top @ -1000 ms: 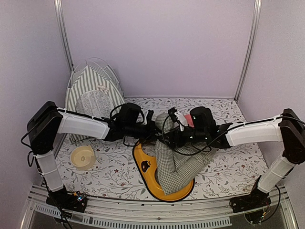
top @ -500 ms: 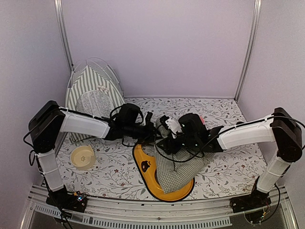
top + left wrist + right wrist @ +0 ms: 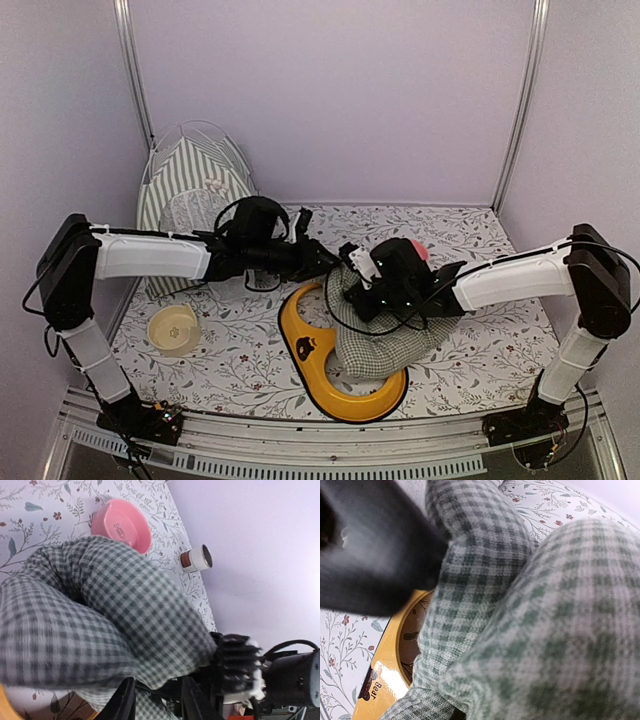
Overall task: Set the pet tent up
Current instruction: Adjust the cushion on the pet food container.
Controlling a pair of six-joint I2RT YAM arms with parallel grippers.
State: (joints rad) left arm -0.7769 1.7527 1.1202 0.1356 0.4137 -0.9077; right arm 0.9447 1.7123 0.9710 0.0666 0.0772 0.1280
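The pet tent (image 3: 190,185) stands upright at the back left, green-and-white striped, with thin white poles arching over it. Neither gripper touches it. A green-checked cushion (image 3: 385,330) lies in the middle, partly on a yellow tray (image 3: 320,375). My left gripper (image 3: 328,262) hovers at the cushion's upper left end. In the left wrist view its fingers (image 3: 125,700) stand apart with checked cloth (image 3: 100,610) just beyond them. My right gripper (image 3: 355,288) is buried in the cushion's bunched edge. Checked fabric (image 3: 545,620) fills the right wrist view and hides its fingers.
A cream bowl (image 3: 173,328) sits at the front left. A pink bowl (image 3: 122,525) stands behind the cushion near the back wall, and a small brown-and-white can (image 3: 196,558) near the right wall. The yellow tray's rim (image 3: 385,680) shows beside the cloth. Walls close in on three sides.
My left gripper has opened and let go of the cushion. My right gripper moved down onto the cushion's edge and closed there. The cloth has shifted off the tray's upper ring.
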